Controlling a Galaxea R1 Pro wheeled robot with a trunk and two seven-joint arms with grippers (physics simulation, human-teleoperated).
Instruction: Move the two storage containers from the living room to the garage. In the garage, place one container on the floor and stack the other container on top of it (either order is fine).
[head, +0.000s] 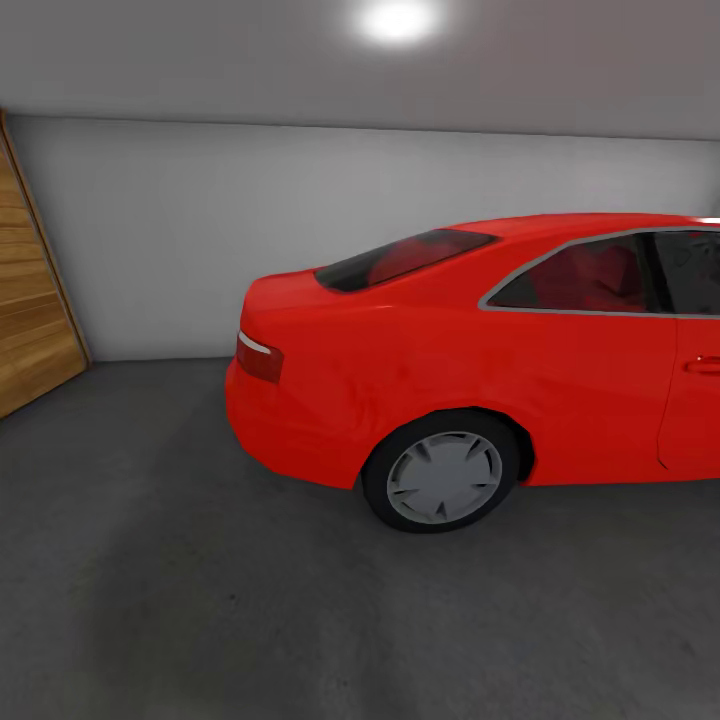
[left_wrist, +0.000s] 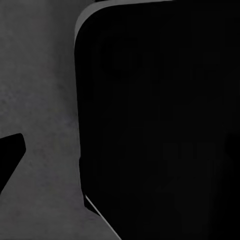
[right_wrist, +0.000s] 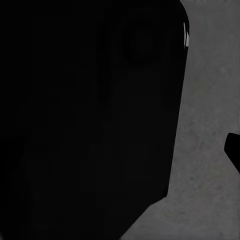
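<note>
**Ana:** Looking over the garage from the head camera, I see the red coupe side-on, its rear wheel near the middle of the view, and the dark grey concrete floor spreading out in front of and behind it. A wood-panelled door stands beyond the coupe's tail, against the white-grey wall.

**Ben:** And the orange-red storage containers?

**Ana:** I can't find either near the coupe, so I can't say where they are. I judge this a travelling or searching moment, not a placing one.

**Ben:** The end effectors?

**Ana:** Each wrist camera gives a large black shape with mottled concrete beside it. Whether either end effector is released, clenched or carrying something, I cannot tell.

**Ben:** How should the step go?

**Ana:** Steer wide of the coupe's rear bumper. The bare floor between the coupe's tail and the door looks the best spot. Set the first bin flat there, then square the second directly over it before letting go.

**Ben:** Any writing or badges?

**Ana:** None legible on the coupe, door or wall.
</note>
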